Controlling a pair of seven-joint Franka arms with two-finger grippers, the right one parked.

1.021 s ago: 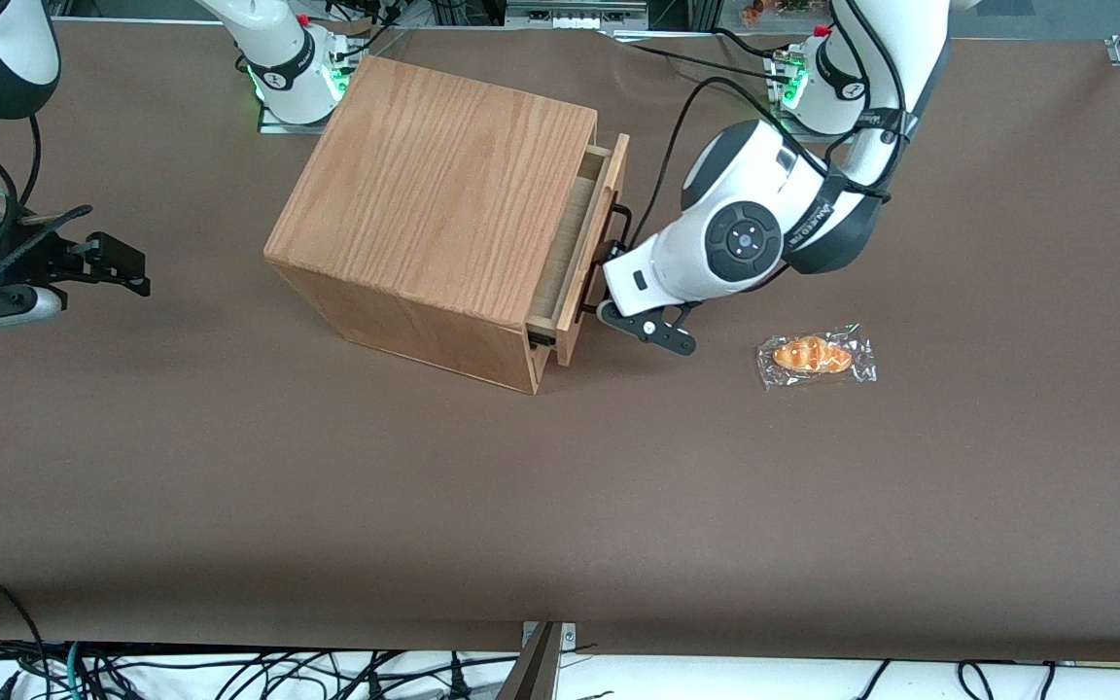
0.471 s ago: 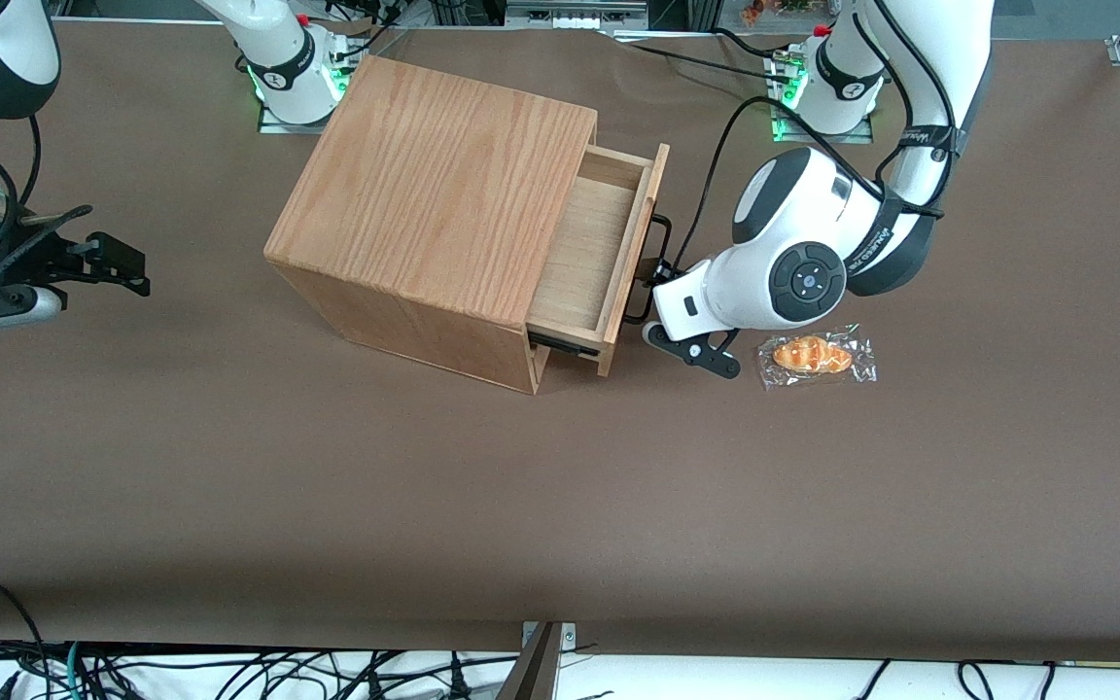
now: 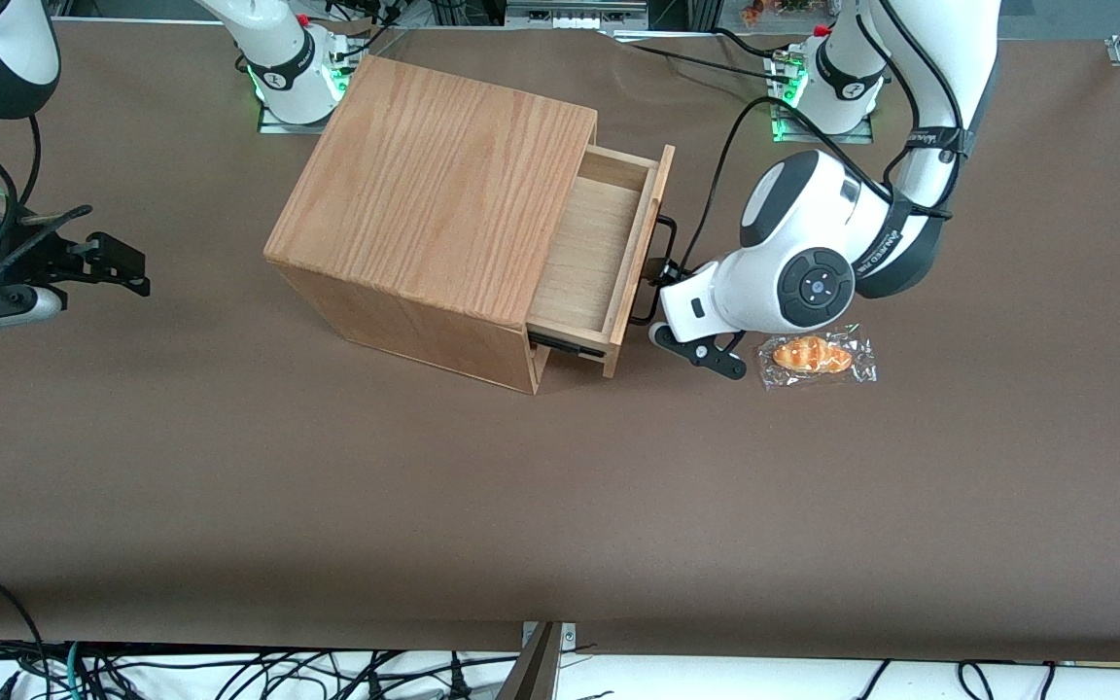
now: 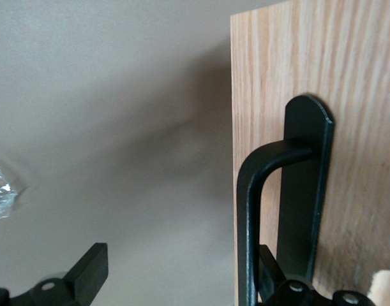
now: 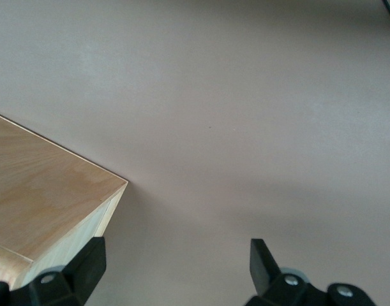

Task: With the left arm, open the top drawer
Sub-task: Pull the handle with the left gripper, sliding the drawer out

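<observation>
Tabletop (image 3: 521,506) first, brown and flat, closest to the front camera. Moving up from there, we reach a bread roll in a clear wrapper (image 3: 815,355) lying on the surface, just beside the wrist of the left arm (image 3: 813,272). A corner of that wrapper (image 4: 0,194) also glints in the left wrist view.

On to the action. The gripper (image 3: 655,301) sits high in front of the top drawer (image 3: 589,253), right at the drawer's front panel. The wrist view shows the gripper (image 4: 182,255) with its fingers spread wide. One fingertip (image 4: 92,268) hangs out over bare table, and the other is tucked in against the wooden front (image 4: 360,95). The thin black handle (image 4: 249,204) runs inside that gap, close to the finger on the drawer side, so it is hooked rather than pinched.

And the drawer is out! It stands pulled well clear of the oak casing (image 3: 434,185), its pale wooden floor open to view, with the handle (image 3: 669,233) facing the working arm.

Farther up, the casing's broad grained top, and then the left arm's white links climbing to its base.
</observation>
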